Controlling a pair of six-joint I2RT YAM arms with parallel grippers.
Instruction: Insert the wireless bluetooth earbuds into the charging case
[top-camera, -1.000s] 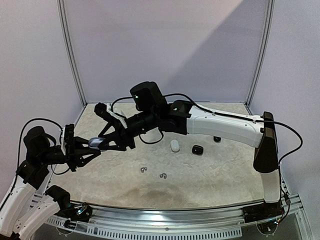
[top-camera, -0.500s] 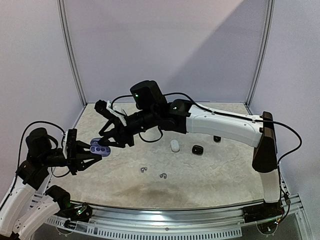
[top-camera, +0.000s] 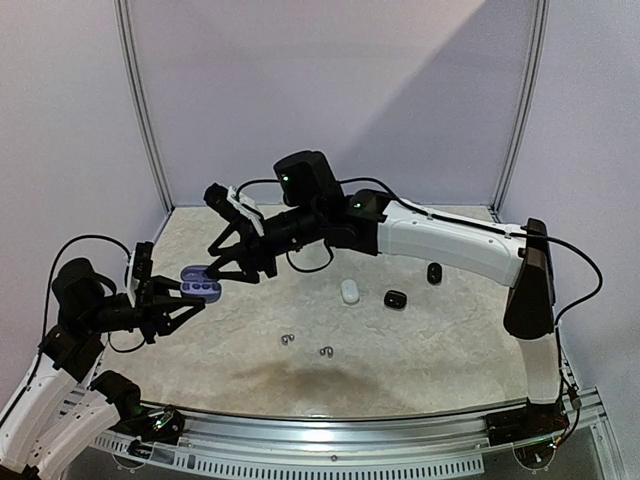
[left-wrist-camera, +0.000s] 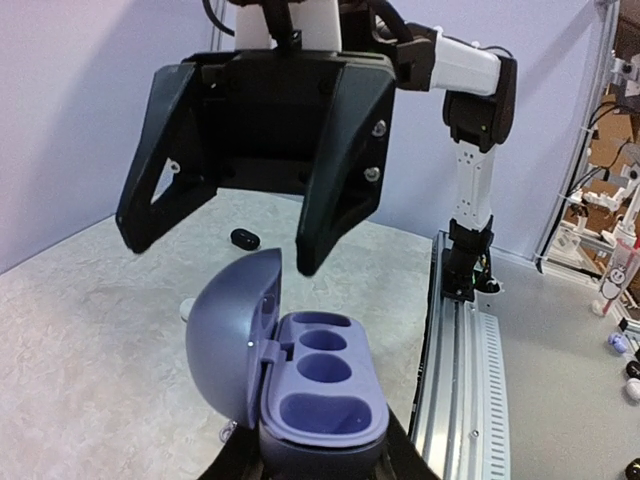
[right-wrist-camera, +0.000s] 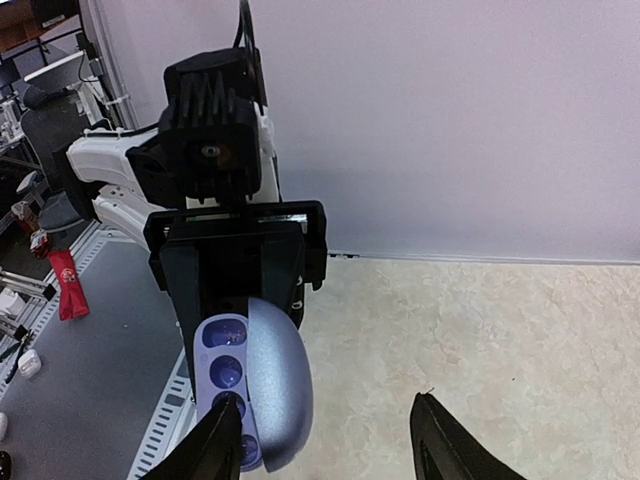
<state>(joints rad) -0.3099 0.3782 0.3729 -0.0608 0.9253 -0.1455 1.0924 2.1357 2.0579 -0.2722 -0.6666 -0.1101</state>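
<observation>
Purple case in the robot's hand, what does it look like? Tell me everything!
The case is a lavender pebble, plastic-looking, held off the table by the left gripper clamped on its base. Its domed lid stands open on a side hinge. Four hollows inside look empty. The right gripper hangs open above it.

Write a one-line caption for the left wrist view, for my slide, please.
Left fingers hold the open charging case, wells empty; the right fingers hang spread just above its raised lid.
</observation>
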